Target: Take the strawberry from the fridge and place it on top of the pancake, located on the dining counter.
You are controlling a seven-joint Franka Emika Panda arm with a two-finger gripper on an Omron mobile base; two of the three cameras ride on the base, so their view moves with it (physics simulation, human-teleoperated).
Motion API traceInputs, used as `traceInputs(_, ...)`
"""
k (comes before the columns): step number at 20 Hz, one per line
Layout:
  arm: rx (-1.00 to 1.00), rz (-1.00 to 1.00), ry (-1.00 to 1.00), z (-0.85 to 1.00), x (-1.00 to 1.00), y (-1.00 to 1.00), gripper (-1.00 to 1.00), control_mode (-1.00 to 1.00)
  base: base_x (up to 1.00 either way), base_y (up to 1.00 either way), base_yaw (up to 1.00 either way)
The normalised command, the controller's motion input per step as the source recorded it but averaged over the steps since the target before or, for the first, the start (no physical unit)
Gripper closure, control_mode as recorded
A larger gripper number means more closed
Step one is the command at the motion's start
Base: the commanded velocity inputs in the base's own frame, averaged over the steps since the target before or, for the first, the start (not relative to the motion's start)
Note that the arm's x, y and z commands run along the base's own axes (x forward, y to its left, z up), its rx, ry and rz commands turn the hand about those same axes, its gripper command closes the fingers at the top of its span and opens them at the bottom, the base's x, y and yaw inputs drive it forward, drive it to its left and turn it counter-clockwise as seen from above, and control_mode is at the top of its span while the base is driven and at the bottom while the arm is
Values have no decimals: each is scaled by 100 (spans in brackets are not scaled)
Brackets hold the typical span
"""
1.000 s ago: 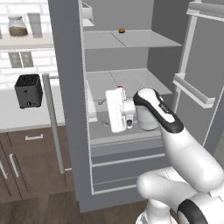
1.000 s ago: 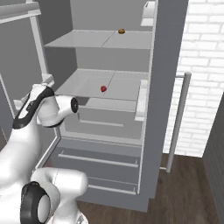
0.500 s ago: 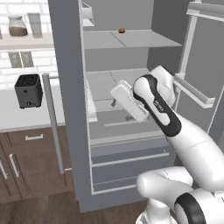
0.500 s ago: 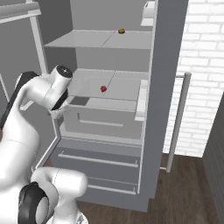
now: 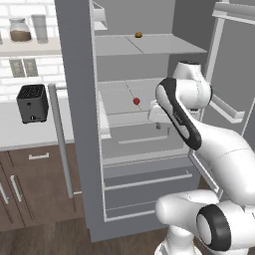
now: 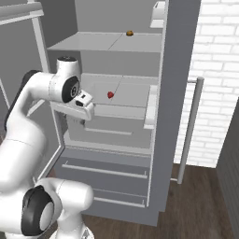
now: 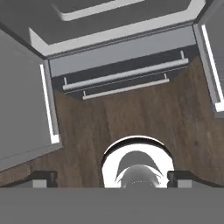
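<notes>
On the fridge's (image 5: 74, 124) middle shelf, the strawberry (image 5: 136, 101) sits apart from our gripper (image 7: 112, 176).
We hold the fingers spread wide and empty, pointing down at the wood floor (image 7: 131, 113) before the lower drawers, so the berry lies up and back in the fridge from them; we judge the wrist must tip toward the shelf first.

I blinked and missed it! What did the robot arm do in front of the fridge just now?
The arm swung across the open fridge toward its right-hand door, and its hand now points down, below the strawberry. The gripper stayed open and took hold of nothing. The strawberry stayed on its shelf, and the small brown lump stayed on the shelf above.
</notes>
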Motion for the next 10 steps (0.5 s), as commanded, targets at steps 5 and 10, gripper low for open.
traceInputs(5, -22, 32, -9, -52, -38, -73, -100, -100, 0, 0, 0)
traceInputs(10, -2, 18, -8, -13, -33, -10, -100, -100, 0, 0, 0)
